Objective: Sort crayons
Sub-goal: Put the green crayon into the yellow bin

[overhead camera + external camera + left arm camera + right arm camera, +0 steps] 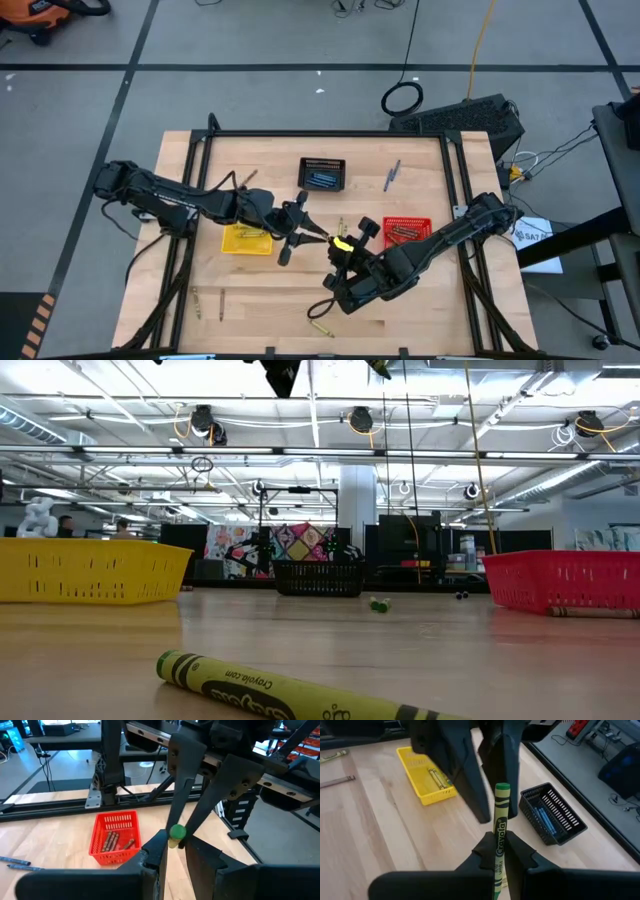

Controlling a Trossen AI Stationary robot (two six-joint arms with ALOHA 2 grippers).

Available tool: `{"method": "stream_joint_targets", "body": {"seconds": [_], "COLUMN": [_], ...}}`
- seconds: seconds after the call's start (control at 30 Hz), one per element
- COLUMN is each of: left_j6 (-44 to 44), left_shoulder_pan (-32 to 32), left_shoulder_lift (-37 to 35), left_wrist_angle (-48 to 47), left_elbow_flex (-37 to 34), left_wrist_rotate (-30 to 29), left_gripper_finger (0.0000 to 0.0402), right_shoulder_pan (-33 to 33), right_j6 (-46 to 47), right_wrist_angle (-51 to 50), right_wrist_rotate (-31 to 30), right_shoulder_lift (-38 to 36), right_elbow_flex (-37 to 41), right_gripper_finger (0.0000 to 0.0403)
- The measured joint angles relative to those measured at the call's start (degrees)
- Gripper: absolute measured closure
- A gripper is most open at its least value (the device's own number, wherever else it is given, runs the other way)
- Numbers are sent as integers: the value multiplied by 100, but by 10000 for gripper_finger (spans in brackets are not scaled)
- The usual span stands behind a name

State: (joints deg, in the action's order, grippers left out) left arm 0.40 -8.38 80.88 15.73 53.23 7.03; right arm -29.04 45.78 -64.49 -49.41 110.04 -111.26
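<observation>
My right gripper (499,851) clamps the yellow-green crayon (499,827) at frame centre, its tip pointing into my left gripper's (173,851) parted fingers.

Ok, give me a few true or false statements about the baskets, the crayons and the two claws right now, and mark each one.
1. The right claw is shut on a yellow-green crayon. True.
2. The left claw is down inside the black basket. False: it is up over the middle of the table, right next to the held crayon, with its fingers parted.
3. The red basket holds brown-red crayons. True.
4. The black basket holds yellow crayons. False: the crayons in it are blue.
5. The yellow basket has nothing in it. False: a couple of yellowish crayons lie in it.
6. Some crayons lie loose on the table outside the baskets. True.
</observation>
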Motion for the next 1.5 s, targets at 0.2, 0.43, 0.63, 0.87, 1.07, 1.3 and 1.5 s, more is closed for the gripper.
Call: {"method": "stream_joint_targets", "body": {"seconds": [0.2, 0.43, 0.63, 0.87, 1.07, 1.3, 1.5], "left_j6": [21, 48, 195, 293, 339, 341, 334], "left_shoulder_pan": [9, 15, 16, 15, 78, 264, 391], "left_shoulder_lift": [0, -4, -4, -4, -9, -25, -143], "left_wrist_angle": [68, 51, 17, -105, -299, -1015, -2655], "left_elbow_flex": [0, 0, 0, 4, 12, 55, 181], "left_wrist_rotate": [-2, 2, 0, -3, -147, -283, -286], "left_gripper_finger": [329, 333, 376, 389, 389, 389, 389], "right_shoulder_pan": [89, 145, 160, 160, 175, 148, 121], "right_j6": [-101, -448, -450, -450, -438, -295, -295], "right_wrist_angle": [77, 286, 309, 308, 326, 271, 130], "right_wrist_rotate": [23, 49, 168, 189, 453, 744, 771], "right_shoulder_lift": [0, 0, -2, -2, -2, -2, -2], "right_elbow_flex": [0, 0, 0, 0, 0, 0, 0], "right_gripper_finger": [403, 403, 403, 392, 358, 318, 301]}}
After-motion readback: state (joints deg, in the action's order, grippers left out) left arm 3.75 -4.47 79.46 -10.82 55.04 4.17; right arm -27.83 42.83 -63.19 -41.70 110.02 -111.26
